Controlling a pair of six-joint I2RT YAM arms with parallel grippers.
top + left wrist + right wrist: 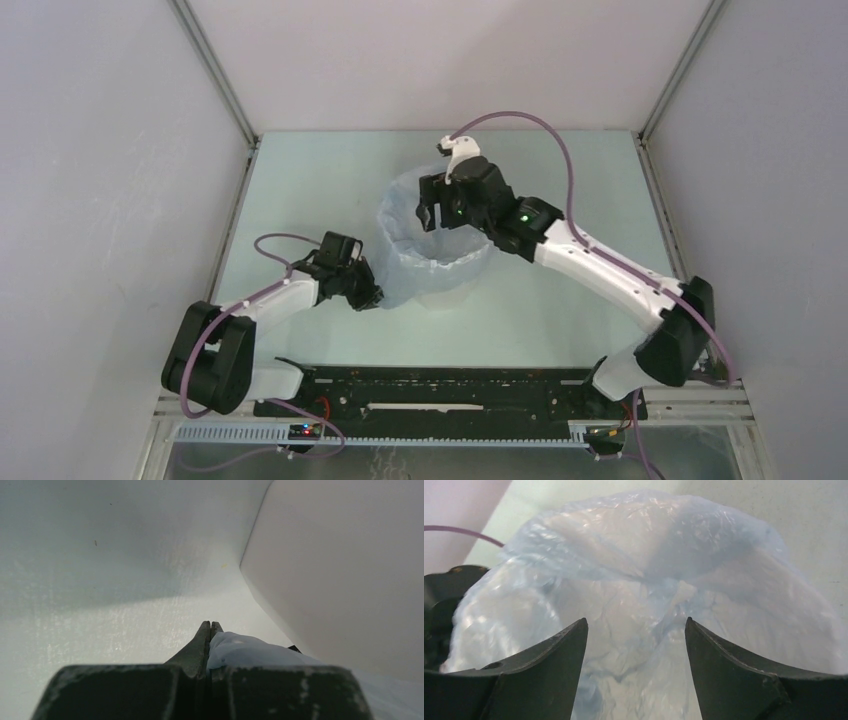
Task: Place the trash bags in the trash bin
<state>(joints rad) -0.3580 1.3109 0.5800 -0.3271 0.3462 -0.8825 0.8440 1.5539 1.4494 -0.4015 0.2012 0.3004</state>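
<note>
In the overhead view the left arm is reaching in from 7 o'clock. The left gripper (368,296) is sitting at about 8 o'clock of the trash bin (452,297), low against its side. Its fingers are clenched: the left wrist view is showing the two tips pressed together, with a fold of pale-blue film caught at their right side.

The trash bag (430,262) is lying draped over the bin near the middle of the table (300,190). Its wrinkled film is lining the mouth and hanging down outside the rim, so only a whitish strip of the bin is showing at 6 o'clock below the film.

The right arm is stretching in from 4 o'clock, and the right gripper (430,215) is hovering over the open mouth of the bag. Its fingers (549,670) are standing released and spread wide above the film, and the right wrist view is looking between them down into the crinkled, translucent bag.
</note>
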